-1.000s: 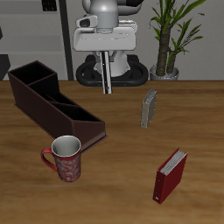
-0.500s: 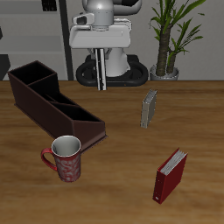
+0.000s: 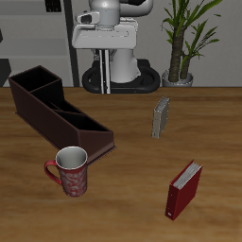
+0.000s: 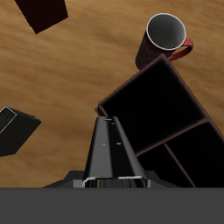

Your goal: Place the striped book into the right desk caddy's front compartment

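The striped book (image 3: pixel 162 118) stands upright on the table, grey with dark stripes, past the near end of the right desk caddy (image 3: pixel 57 112). The caddy is a long, dark maroon, open-topped box with dividers, and it also shows in the wrist view (image 4: pixel 166 105). My gripper (image 3: pixel 104 85) hangs high at the table's back, far from both book and caddy. In the wrist view its fingers (image 4: pixel 112 131) appear as one bar with no gap, holding nothing. The book's dark edge shows in the wrist view (image 4: pixel 13 131).
A red patterned mug (image 3: pixel 71 171) stands in front of the caddy's near end. A red book (image 3: pixel 184 189) stands near the table's front edge. A potted plant (image 3: pixel 184 38) stands behind the table.
My gripper has drifted a little toward the caddy's side and back toward the robot's base. The books, mug and caddy have not moved.
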